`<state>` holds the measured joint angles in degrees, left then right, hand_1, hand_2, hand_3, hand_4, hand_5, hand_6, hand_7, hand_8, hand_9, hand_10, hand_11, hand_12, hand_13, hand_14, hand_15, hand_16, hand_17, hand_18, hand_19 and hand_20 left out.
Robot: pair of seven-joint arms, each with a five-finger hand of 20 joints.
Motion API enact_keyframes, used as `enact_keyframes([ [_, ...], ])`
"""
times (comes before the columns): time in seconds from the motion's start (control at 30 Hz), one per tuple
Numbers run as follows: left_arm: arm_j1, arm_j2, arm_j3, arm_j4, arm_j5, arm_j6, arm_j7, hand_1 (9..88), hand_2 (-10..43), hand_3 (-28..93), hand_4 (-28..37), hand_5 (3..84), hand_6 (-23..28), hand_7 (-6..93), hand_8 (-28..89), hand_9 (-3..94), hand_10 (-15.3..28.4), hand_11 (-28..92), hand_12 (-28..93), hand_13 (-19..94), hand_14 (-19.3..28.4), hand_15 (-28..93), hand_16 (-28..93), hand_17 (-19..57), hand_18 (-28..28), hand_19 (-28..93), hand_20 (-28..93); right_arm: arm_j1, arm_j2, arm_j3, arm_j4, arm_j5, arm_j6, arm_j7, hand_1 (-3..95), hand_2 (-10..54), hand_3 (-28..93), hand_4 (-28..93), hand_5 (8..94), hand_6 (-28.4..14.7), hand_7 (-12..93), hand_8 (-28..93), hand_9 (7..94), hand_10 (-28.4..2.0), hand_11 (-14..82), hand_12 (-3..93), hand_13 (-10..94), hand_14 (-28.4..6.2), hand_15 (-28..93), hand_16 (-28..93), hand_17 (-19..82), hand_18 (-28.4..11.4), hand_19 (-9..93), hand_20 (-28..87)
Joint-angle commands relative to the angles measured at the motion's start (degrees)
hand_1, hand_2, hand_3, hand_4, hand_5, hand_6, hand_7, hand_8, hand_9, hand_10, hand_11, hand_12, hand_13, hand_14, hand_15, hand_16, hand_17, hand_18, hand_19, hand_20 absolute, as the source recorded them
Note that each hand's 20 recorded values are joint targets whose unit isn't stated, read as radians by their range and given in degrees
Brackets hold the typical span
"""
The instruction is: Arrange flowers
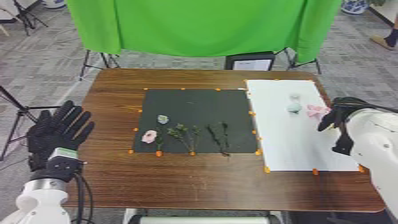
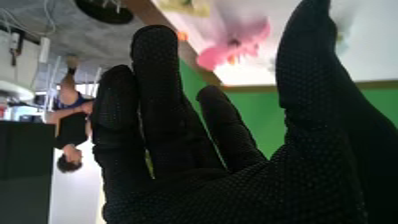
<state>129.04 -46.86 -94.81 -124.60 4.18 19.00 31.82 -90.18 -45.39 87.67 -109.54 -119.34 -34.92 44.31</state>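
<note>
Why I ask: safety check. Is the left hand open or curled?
Open: the left hand has its fingers straight and spread apart.

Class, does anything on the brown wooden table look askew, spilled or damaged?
Nothing stands out: green leafy sprigs lie on the black square mat, a pink flower rests on the white rectangular sheet; nothing looks spilled.

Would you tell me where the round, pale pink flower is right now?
In the head view, the pale pink flower lies by the left edge of the black sheet, just below the small whitish flower and left of the green sprigs.
</note>
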Motion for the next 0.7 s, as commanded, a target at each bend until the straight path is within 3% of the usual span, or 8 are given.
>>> enact_keyframes([
  [0.03, -0.27, -0.33, 0.38, -0.39, -0.32, 0.55, 0.35, 24.6, 14.0, 74, -28.3, 43.2, 10.6, 12.4, -7, 38.2, 16.0, 21, 13, 27, 16.8, 37, -7, -6.6, 16.3, 38, 10, 0.26, -1.19, -2.18, 4.69, -0.42, 1.02, 2.55, 42.1, -9.5, 74, -28, 39.2, -14.8, 4, -9, 39.4, -20.7, 7.0, 10.1, 60, -13.3, 59, 19, 33, -23.5, 80, 36],
  [0.1, -0.58, -0.51, 0.5, -0.32, -0.04, 0.92, -0.43, 24.7, 14.0, 74, -28.3, 43.2, 10.6, 12.3, -7, 38.1, 16.2, 21, 13, 27, 16.8, 37, -7, -6.6, 16.3, 38, 10, -0.65, -1.11, -1.55, 5.05, -0.45, 2.71, 2.22, 43.8, -9.5, 75, -28, 40.1, -14.7, 5, -9, 40.1, -20.3, 7.4, 10.0, 61, -13.1, 59, 19, 33, -23.5, 80, 36],
  [0.17, -0.61, -0.49, 0.7, -0.33, -0.05, 1.22, -0.35, 24.9, 14.3, 74, -28.3, 43.4, 10.7, 12.5, -7, 38.2, 16.3, 21, 13, 27, 16.8, 37, -7, -6.6, 16.3, 38, 10, -1.63, -1.01, -1.49, 5.15, -1.55, 4.5, 1.43, 45.0, -9.5, 75, -28, 41.7, -13.3, 6, -10, 42.0, -18.5, 8.6, 10.1, 62, -12.8, 59, 19, 34, -23.4, 81, 36],
  [0.37, -0.57, -0.78, 0.77, -0.21, 0.08, 1.26, -0.56, 24.8, 14.8, 74, -28.3, 44.7, 10.8, 13.2, -7, 38.4, 16.5, 22, 13, 27, 17.0, 38, -6, -6.6, 16.3, 38, 10, -3.07, -1.24, -2.75, 6.44, -3.66, 9.92, 0.34, 47.8, -9.5, 74, -28, 52.7, -5.2, 12, -13, 56.2, -12.1, 11.7, 11.0, 67, -11.4, 55, 20, 34, -23.2, 81, 35],
  [0.47, -0.85, -1.07, 1.17, 0.0, -0.36, 1.04, -0.62, 24.8, 14.9, 74, -28.3, 45.5, 10.9, 13.3, -7, 38.6, 16.5, 22, 13, 27, 17.0, 38, -6, -6.5, 16.4, 38, 10, -3.36, -1.44, -3.58, 7.72, -3.96, 11.81, 0.43, 51.4, -7.8, 72, -28, 61.5, -1.8, 16, -13, 65.3, -10.9, 12.5, 12.7, 71, -10.0, 54, 21, 36, -22.9, 82, 35],
  [0.53, -0.83, -1.07, 1.22, 0.03, -0.24, 1.02, -0.65, 24.8, 15.0, 74, -28.3, 45.7, 10.9, 13.4, -7, 38.7, 16.6, 22, 13, 27, 17.0, 38, -7, -6.6, 16.4, 38, 10, -3.84, -1.58, -3.79, 8.22, -4.72, 12.79, 0.12, 54.9, -8.0, 69, -28, 65.9, -1.5, 17, -5, 69.9, -10.2, 12.4, 15.9, 73, -9.4, 53, 24, 37, -22.7, 82, 36],
  [0.7, -0.73, -1.08, 1.2, 0.02, -0.34, 0.94, -0.67, 24.6, 15.1, 74, -28.3, 46.1, 11.0, 13.4, -7, 38.8, 16.6, 22, 13, 27, 16.9, 39, -7, -6.5, 16.3, 38, 10, -5.19, -1.32, -4.02, 7.85, -5.99, 16.64, -0.79, 59.2, -7.9, 65, -28, 74.2, -0.4, 22, -1, 80.6, -9.3, 7.1, 27.9, 75, -8.8, 52, 27, 38, -22.2, 83, 37],
])
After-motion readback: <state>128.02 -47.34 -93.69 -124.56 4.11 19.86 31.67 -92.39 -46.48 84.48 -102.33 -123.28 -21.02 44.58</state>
